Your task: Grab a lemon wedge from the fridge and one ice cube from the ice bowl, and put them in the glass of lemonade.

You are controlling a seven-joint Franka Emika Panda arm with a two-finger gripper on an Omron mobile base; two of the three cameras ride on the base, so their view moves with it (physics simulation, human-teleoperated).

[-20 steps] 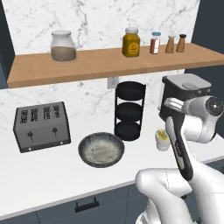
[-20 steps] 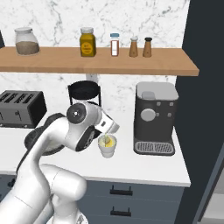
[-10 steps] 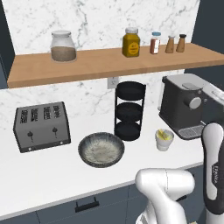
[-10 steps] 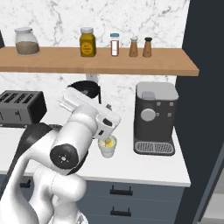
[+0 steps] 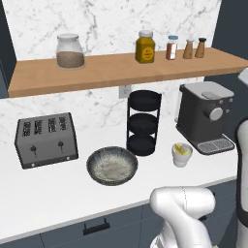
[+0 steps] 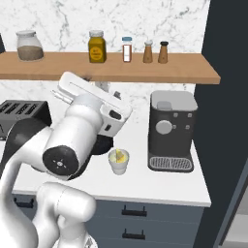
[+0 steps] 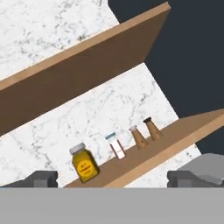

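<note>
White counter [image 5: 43,193], one ice bowl [image 5: 112,165], one glass of lemonade [image 5: 182,154], five shelf jars, gripper [image 7: 111,178] fingers spread wide.

Before me the white counter [image 5: 43,193] carries toaster [image 5: 46,140], ice bowl [image 5: 112,165], black rack [image 5: 143,122], glass of lemonade [image 5: 182,154] and coffee machine [image 5: 204,117].

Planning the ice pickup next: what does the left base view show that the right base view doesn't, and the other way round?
Left base view: the ice bowl sits in the open on the counter, with the black tiered rack behind it and the whole toaster to its left. Right base view: the fridge shows its tall dark side right of the coffee machine, and the arm covers the bowl's spot. Both: the glass of lemonade beside the coffee machine, and the shelf of jars.
</note>
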